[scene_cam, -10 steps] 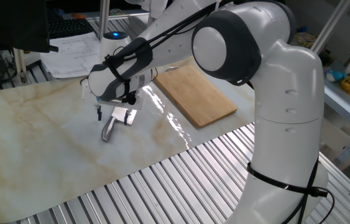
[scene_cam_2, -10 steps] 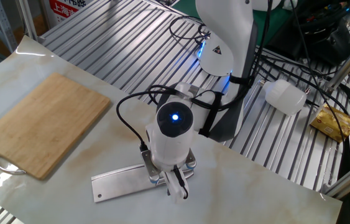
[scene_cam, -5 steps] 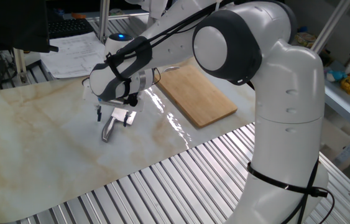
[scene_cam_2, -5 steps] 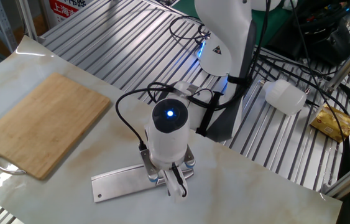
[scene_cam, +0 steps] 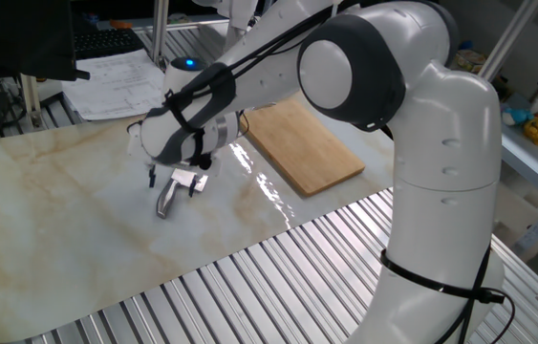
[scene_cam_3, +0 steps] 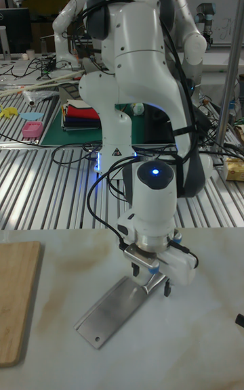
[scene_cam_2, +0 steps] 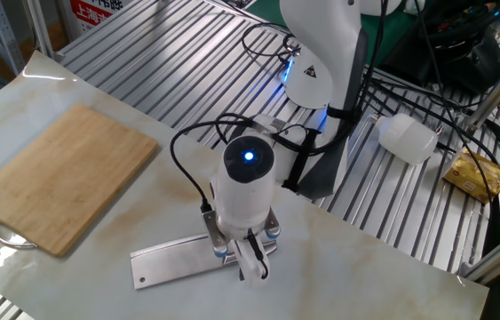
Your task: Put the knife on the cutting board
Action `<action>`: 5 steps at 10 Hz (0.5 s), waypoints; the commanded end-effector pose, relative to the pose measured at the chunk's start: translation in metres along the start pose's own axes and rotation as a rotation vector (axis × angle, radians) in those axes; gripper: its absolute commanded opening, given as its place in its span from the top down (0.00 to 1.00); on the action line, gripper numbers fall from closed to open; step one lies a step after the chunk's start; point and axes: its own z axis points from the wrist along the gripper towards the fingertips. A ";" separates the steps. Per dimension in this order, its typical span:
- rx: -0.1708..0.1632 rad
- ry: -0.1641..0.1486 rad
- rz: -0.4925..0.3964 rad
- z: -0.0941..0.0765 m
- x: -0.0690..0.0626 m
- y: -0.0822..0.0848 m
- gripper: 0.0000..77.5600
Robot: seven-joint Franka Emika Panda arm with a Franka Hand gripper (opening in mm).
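cutting board [scene_cam_2: 61,178] sits off to the left on the marble tabletop [scene_cam_2: 338,267], well apart from the knife [scene_cam_2: 178,260], which lies flat further right. end effector [scene_cam_2: 248,260] is down at the handle end, fingers open around the handle as far as I can tell

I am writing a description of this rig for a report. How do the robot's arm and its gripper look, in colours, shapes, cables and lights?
The arm is glossy white with rounded segments and dark grey joint bands. Black cables loop along the wrist. A round blue light glows on the white wrist housing. The two-finger gripper has a white body with short dark fingers. A triangular warning sticker marks the base.
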 end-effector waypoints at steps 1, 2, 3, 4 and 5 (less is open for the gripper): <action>0.000 -0.027 0.007 0.006 0.009 0.001 0.00; 0.007 -0.032 0.005 0.002 0.008 0.000 0.00; 0.005 -0.021 0.002 -0.007 0.006 -0.002 0.00; -0.001 -0.011 0.000 -0.013 0.006 -0.003 0.00; -0.005 -0.008 0.003 -0.016 0.006 -0.003 0.00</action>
